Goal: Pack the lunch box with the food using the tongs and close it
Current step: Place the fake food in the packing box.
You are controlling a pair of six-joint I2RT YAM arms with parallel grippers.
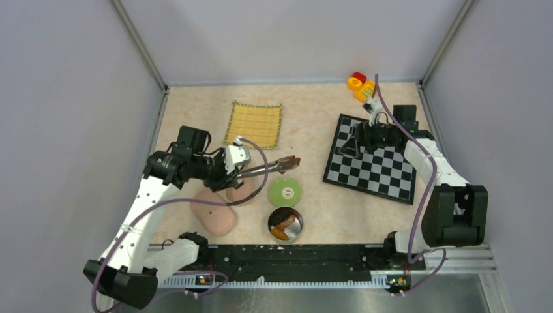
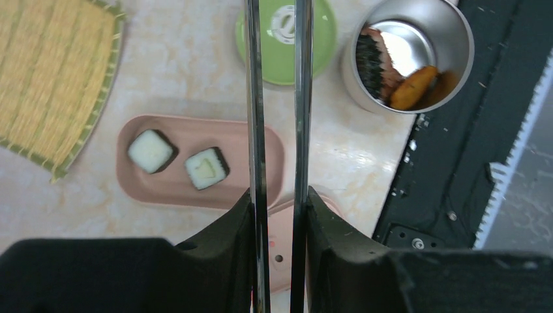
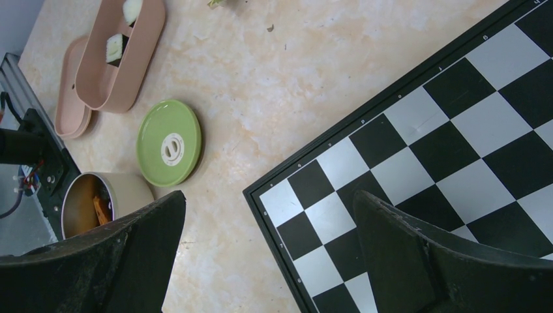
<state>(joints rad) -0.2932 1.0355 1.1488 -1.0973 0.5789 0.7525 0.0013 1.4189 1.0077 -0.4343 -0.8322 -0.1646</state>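
Silver tongs (image 2: 255, 130) are being clenched by the left gripper (image 2: 279, 195), aimed past the green lid; two sushi rolls (image 2: 205, 168) are lying in the lunch box (image 2: 163, 186); the right gripper (image 3: 267, 195) is being held agape.

2 sushi rolls (image 2: 151, 150) in pink lunch box (image 2: 140, 190)

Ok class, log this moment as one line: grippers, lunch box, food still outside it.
left gripper: shut on tongs | right gripper: open above chessboard | lunch box: two sushi rolls inside, lid off | metal cup: holds food
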